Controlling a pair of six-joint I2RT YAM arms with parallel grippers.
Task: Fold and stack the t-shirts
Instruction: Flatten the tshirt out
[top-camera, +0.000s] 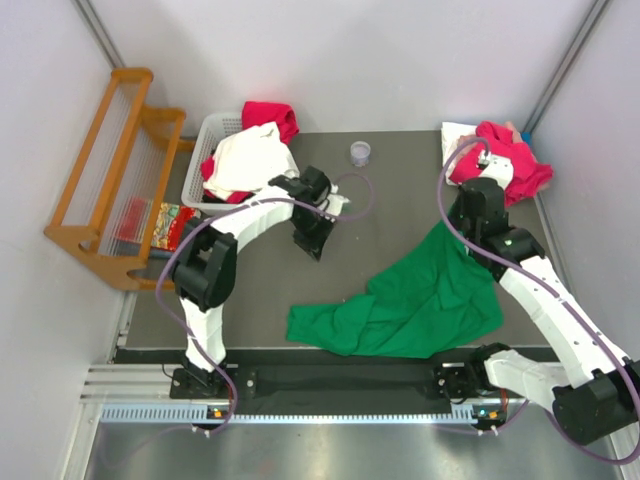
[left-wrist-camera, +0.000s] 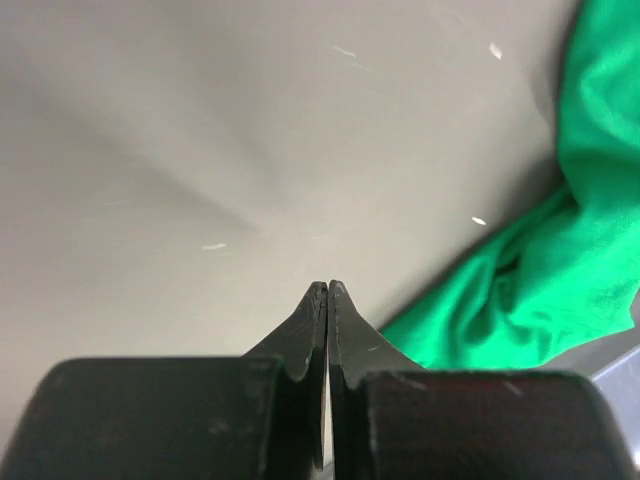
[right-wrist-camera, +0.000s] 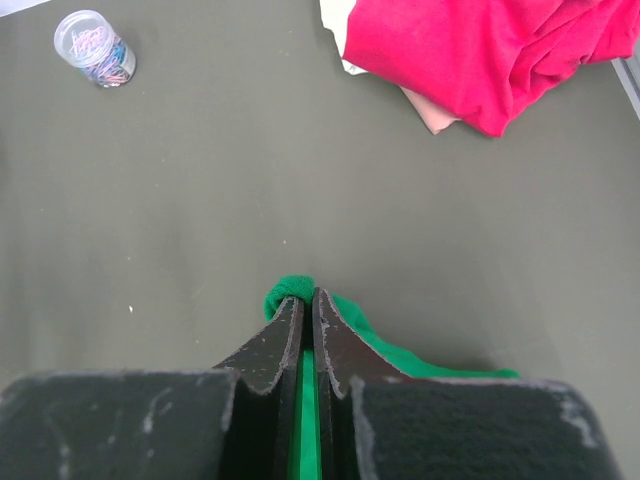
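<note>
Folding looked barely begun: the right claw (right-wrist-camera: 308, 296) pinched the crumpled green t-shirt (top-camera: 420, 300), while the left claw (left-wrist-camera: 328, 289) stood closed on nothing.

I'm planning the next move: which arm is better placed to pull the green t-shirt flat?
Right. The right fingers are shut on the far end of the green t-shirt; the left fingers are shut on nothing over the table.

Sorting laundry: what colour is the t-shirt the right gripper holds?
The t-shirt is green; best in top external.

Left end effector (left-wrist-camera: 328, 286) and right end effector (right-wrist-camera: 309, 294) closed.
</note>
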